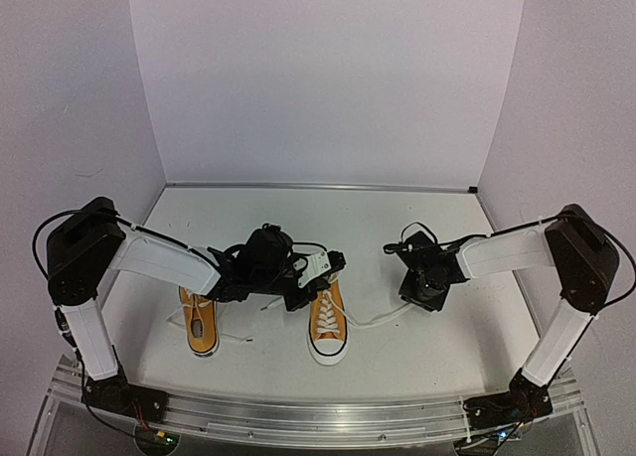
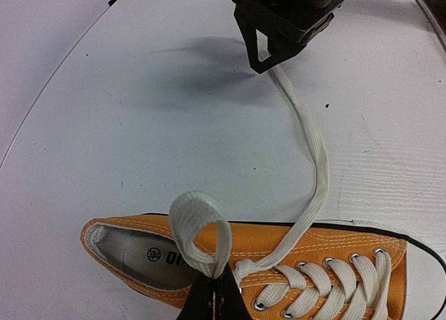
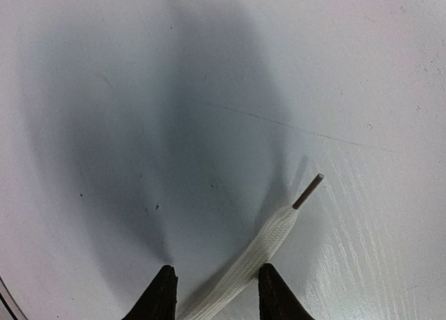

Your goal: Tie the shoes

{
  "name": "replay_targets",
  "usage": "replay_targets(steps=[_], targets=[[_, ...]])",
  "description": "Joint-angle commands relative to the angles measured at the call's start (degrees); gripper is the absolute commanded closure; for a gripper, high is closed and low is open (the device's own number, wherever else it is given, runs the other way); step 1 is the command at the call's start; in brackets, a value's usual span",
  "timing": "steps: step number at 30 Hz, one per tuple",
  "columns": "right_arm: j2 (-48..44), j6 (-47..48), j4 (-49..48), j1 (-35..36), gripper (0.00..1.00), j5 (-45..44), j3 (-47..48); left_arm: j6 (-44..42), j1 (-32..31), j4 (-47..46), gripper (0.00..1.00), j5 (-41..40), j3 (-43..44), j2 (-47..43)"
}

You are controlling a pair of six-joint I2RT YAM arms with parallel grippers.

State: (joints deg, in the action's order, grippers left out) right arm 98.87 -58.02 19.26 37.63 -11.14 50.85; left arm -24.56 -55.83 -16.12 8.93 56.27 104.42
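- Judging from how the laces lay, you were early in tying 1 of the 2 shoes, and no finished bow showed on either.
- Your left claw [image 2: 216, 295] was pinched shut on the base of a loop [image 2: 198, 219] of white lace, just above the top eyelets of the centre shoe [image 2: 313, 264]. That shoe sat flat on the table [image 1: 397, 228], toward the near edge.
- The free strand [image 2: 317, 160] ran from that same spot, off the side of the shoe and up across the table to your right claw [image 3: 217, 268], which was well apart from the shoe.
- In the right wrist view the strand passed between the 2 fingers against the right one, with a gap only on the left, and its aglet [image 3: 308, 191] poked out beyond them. I could not tell whether that claw was clamping the strand or only straddling it.
- So 1 loop was formed. Wrapping the strand round it, pulling a 2nd loop through and tightening all looked left to do.
- The other shoe [image 1: 199, 325] lay beside the first, partly under your left arm, with loose lace on the table by it. It appeared untied, so you were likely well under halfway.
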Motion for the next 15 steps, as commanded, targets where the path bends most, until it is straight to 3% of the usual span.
replay_targets(steps=[1, 5, 15], targets=[[2.01, -1.57, 0.18, -0.08, 0.71, 2.06, -1.94, -1.13, -0.15, -1.82, 1.00, 1.00, 2.66, 0.12], [2.53, -0.60, -0.35, -0.17, 0.98, 2.88, -2.08, -1.34, -0.15, -1.81, 1.00, 0.94, 2.48, 0.17], [-3.69, 6.39, -3.02, -0.15, 1.00, 4.00, 2.53, -3.01, -0.15, -2.34, 1.00, 1.19, 0.99, -1.19]])
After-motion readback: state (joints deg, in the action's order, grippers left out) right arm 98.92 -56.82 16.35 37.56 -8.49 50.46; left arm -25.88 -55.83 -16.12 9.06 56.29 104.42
